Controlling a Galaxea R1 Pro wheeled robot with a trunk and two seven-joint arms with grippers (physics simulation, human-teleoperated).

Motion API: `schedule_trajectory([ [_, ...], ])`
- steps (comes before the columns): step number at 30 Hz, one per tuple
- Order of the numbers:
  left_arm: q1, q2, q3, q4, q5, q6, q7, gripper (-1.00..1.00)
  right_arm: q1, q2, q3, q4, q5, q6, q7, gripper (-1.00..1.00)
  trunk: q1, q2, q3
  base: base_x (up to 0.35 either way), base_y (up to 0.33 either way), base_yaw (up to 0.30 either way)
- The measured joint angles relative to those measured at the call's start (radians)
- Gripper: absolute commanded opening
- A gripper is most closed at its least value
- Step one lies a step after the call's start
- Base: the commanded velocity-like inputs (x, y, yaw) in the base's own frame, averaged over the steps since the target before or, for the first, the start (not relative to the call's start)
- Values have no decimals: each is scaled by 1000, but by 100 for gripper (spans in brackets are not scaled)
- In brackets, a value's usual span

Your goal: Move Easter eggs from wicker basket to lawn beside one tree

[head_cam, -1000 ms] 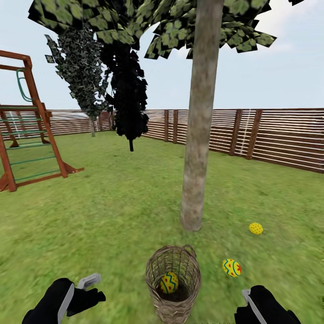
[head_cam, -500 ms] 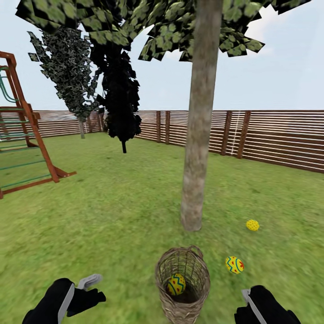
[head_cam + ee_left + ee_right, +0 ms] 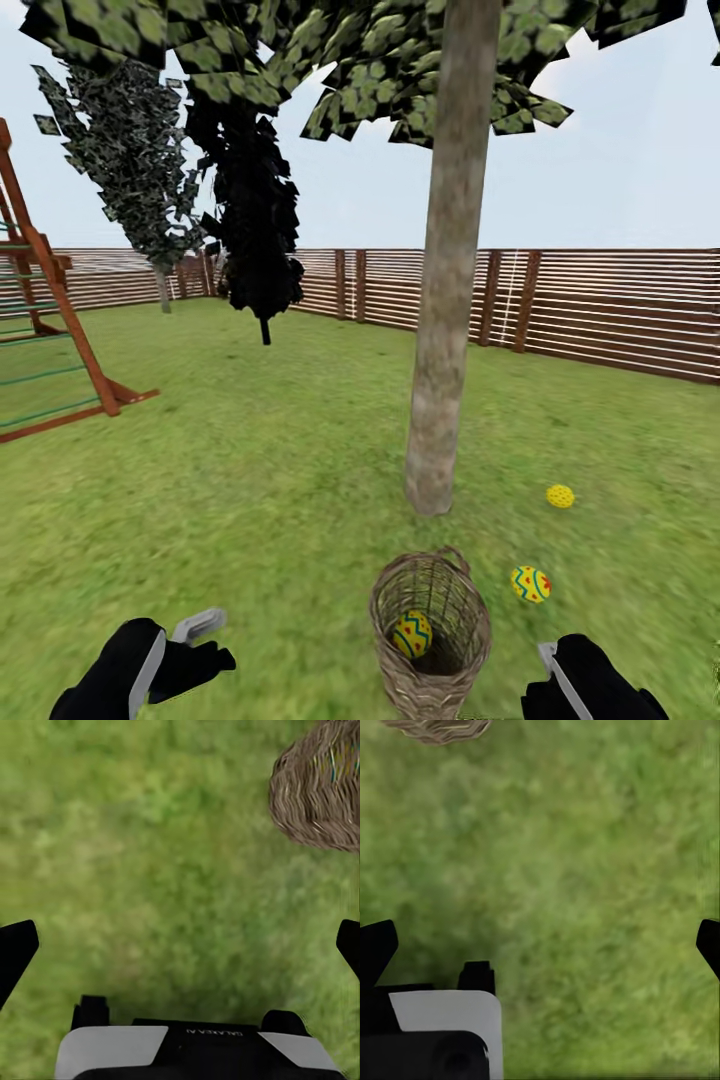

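Observation:
The wicker basket (image 3: pixel 430 640) stands on the lawn (image 3: pixel 250 480) just in front of me, near the foot of the tree (image 3: pixel 440 400) with the pale trunk. One yellow Easter egg (image 3: pixel 411 633) with blue zigzags lies inside it. A second egg (image 3: pixel 530 584) rests on the grass right of the basket, and a third egg (image 3: pixel 560 496) lies farther back, right of the trunk. My left gripper (image 3: pixel 205 642) is low at the left, open and empty, with the basket (image 3: pixel 319 791) off to its side. My right gripper (image 3: pixel 555 665) is open over bare grass, the basket's rim (image 3: pixel 435 727) at the picture's edge.
A wooden playset (image 3: pixel 50 330) stands at the far left. A small all-black tree (image 3: pixel 255 230) and a dark columnar tree (image 3: pixel 140 170) grow near the slat fence (image 3: pixel 600 310) that closes the garden. Open grass stretches left of the trunk.
The whole view has shifted: the playset slid left and the basket slid right in the picture, so the camera moved. The eggs, basket and both open grippers kept their places.

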Motion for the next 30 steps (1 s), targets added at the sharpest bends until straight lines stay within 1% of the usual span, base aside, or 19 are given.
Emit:
schedule_trajectory([
  [30, 0, -1, 0, 0, 0, 0, 0, 100, 0, 0, 0, 0, 0, 0, -1, 100, -115, 210, 117, 0, 348, -278],
])
